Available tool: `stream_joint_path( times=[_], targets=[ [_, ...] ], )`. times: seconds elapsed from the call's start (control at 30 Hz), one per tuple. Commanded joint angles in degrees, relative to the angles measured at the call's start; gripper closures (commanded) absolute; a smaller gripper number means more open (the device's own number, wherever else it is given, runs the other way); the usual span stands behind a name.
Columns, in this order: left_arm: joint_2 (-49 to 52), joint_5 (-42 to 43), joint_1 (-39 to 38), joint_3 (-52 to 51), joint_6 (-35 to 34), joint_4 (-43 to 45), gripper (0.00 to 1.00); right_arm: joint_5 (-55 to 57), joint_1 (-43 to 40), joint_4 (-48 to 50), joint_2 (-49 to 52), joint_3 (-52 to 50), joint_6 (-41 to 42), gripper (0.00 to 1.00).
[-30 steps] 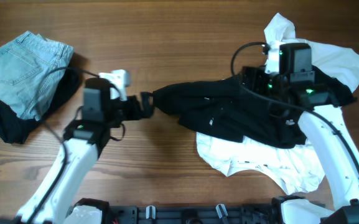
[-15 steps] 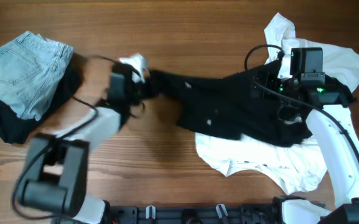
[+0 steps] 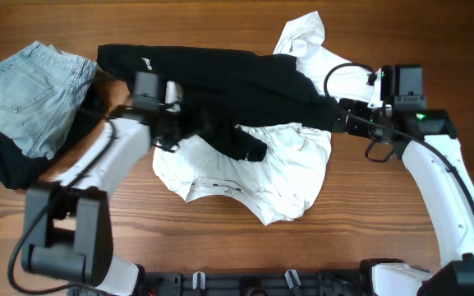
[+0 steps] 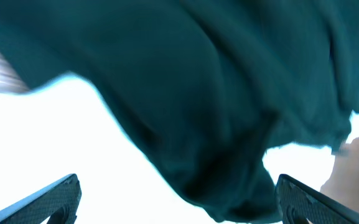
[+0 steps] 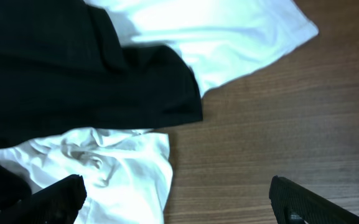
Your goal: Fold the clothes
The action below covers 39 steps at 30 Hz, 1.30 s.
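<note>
A black garment [image 3: 220,74] lies stretched from the back left to the middle right, over a crumpled white garment [image 3: 278,181]. My left gripper [image 3: 189,125] hovers over the black cloth's front edge. In the left wrist view its fingers [image 4: 179,205] are wide apart, with a dark fold [image 4: 229,93] hanging between them over white cloth. My right gripper [image 3: 345,115] is at the black garment's right end. In the right wrist view its fingers [image 5: 178,202] are wide open over the white cloth [image 5: 104,168] and bare wood, with the black cloth [image 5: 73,68] ahead of them.
Folded light-blue jeans [image 3: 27,90] lie at the far left on another dark garment [image 3: 2,164]. The wooden table [image 3: 401,247] shows bare at the front right and along the front edge.
The black and white garments have been dragged left to the table's middle. The black one is now spread toward the back left. My left arm came down a little and its gripper is still open.
</note>
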Motion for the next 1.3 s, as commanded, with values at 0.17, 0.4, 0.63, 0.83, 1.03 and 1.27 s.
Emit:
stream_joint_path(
  times=[0.17,0.4,0.63,0.83,1.03,1.27],
  targets=[
    [11.02,-0.83,-14.27,0.24,-2.97,5.64,0.38,1.14,-0.15,-1.01,1.81,0.15,-0.55,0.01],
    [-3.3,-9.75,-0.61,3.61,1.42,-11.34,0.96,-15.17,0.55,-1.29,8.63,0.04,-8.63,0.23],
    [-10.12,-14.1,7.39,3.58,1.42,-16.26,0.96,-19.91,12.09,2.67,24.92,0.04,-7.76,0.11],
    [-9.77,-14.16,4.9,3.37,1.42,-16.63,0.96,-2.49,15.58,7.43,32.04,0.04,3.3,0.5],
    [-9.77,-15.74,4.9,3.28,1.42,-19.28,0.96,25.94,-3.56,-2.4,30.27,2.93,13.33,0.96],
    [-9.77,-18.84,4.9,3.28,1.42,-21.55,0.96,16.28,-42.07,-17.77,29.83,31.1,16.5,0.89]
  ],
)
